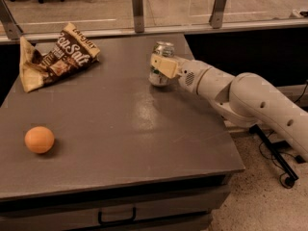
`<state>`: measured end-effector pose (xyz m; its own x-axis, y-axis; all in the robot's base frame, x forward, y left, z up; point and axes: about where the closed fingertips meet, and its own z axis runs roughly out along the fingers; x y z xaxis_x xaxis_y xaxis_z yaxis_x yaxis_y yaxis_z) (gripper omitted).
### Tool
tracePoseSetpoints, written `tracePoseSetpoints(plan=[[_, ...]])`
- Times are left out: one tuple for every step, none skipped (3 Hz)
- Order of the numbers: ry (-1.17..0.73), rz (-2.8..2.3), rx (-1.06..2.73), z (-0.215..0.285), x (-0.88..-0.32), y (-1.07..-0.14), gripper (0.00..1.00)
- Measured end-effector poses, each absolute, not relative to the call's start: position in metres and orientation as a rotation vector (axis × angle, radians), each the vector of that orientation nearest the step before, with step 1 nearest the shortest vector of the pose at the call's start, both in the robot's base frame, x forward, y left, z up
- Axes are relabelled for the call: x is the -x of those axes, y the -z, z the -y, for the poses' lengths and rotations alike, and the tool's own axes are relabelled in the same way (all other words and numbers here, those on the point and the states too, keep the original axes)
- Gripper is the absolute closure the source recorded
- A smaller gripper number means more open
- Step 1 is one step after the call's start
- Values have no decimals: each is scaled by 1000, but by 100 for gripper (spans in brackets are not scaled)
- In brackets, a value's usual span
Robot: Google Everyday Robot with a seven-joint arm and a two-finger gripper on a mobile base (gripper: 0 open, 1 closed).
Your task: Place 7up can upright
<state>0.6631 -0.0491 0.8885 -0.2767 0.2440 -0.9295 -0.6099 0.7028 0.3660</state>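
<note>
The 7up can [160,52] is silvery with faint green marks. It stands upright on the grey table [120,129], at the back right of the top. My gripper [161,66] reaches in from the right on a white arm [240,97]. Its cream fingers [163,65] are closed around the can's middle. The can's base looks level with the table top; I cannot tell if it touches.
An orange [39,139] lies at the front left of the table. A crumpled brown chip bag [53,57] lies at the back left. A glass barrier with metal posts [138,8] runs behind the table. The table's right edge is just below the arm.
</note>
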Motion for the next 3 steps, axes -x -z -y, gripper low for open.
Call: tracePoseSetpoints(plan=[[-847, -1658, 300, 49, -663, -891, 100], [-847, -1658, 300, 49, -663, -891, 100], [-847, -1658, 300, 49, -663, -891, 100]])
